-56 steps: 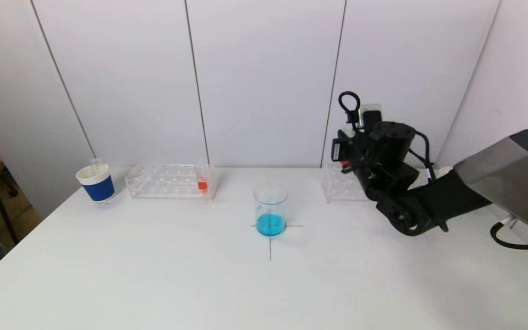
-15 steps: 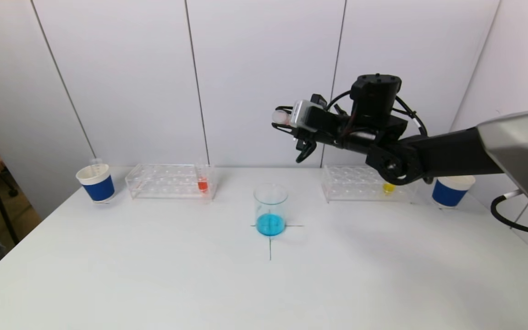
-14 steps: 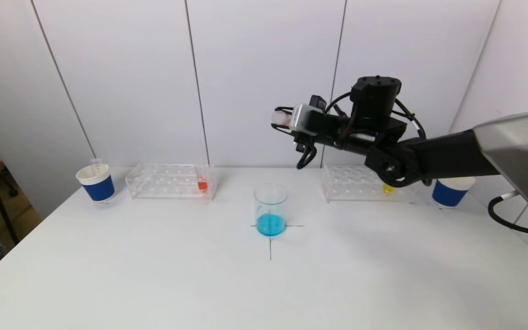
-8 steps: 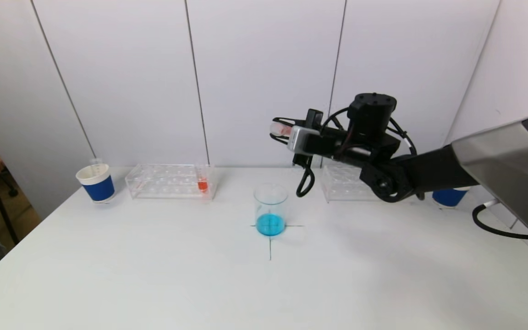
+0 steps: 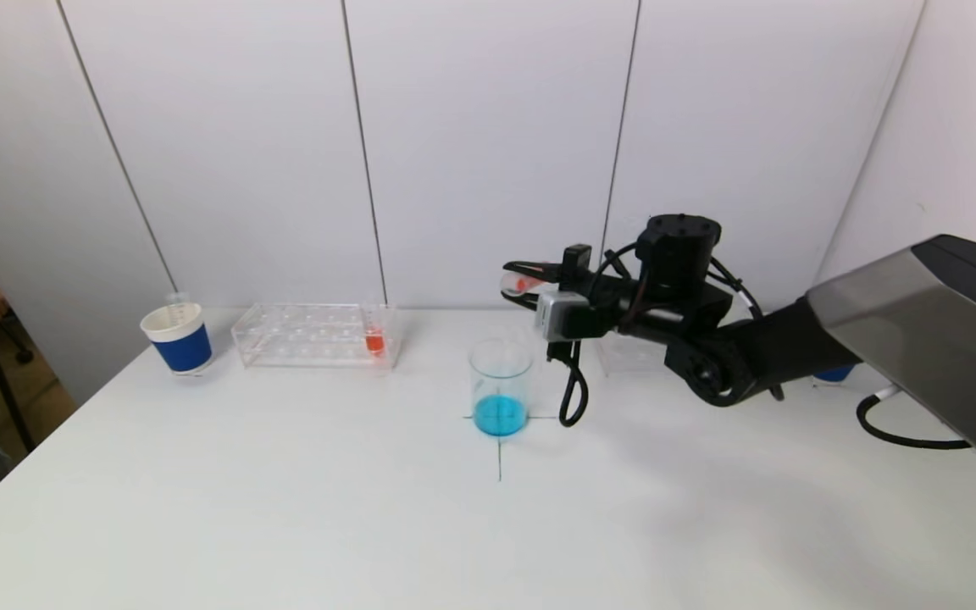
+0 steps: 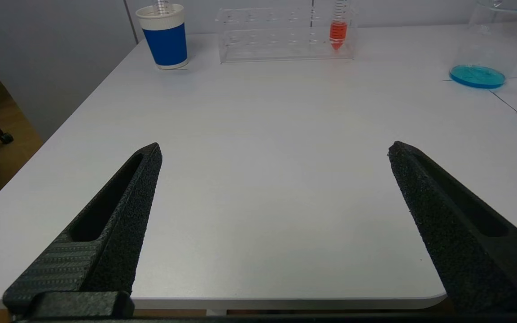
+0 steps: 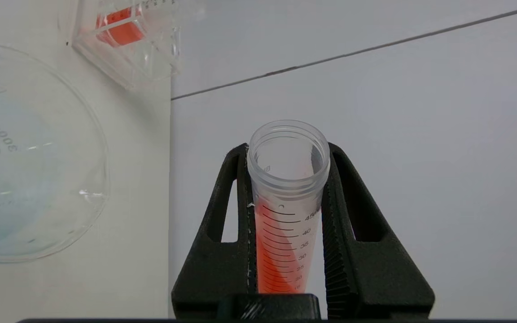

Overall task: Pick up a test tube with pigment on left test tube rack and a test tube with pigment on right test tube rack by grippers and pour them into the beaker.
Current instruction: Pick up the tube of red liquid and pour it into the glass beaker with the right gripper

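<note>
Your right gripper [image 5: 525, 282] is clamped on a test tube [image 7: 286, 202] of red pigment, tipped nearly level, its mouth above and just behind the beaker [image 5: 501, 387] at the table's [image 5: 285, 508] centre. Blue liquid sits in the beaker. Your left gripper [image 6: 274, 157] hangs spread wide over the near left edge. A red tube [image 5: 374, 336] stands in the left rack [image 5: 314, 335] along the far edge.

the clear graduated plastic tube with orange liquid [image 7: 287, 211] looks smooth and glossy between the matt black ribbed plastic right gripper [image 7: 285, 179]. the left gripper's black fingers [image 6: 124, 211] look rough and grainy. the white table [image 5: 285, 508] is smooth and matt.
</note>
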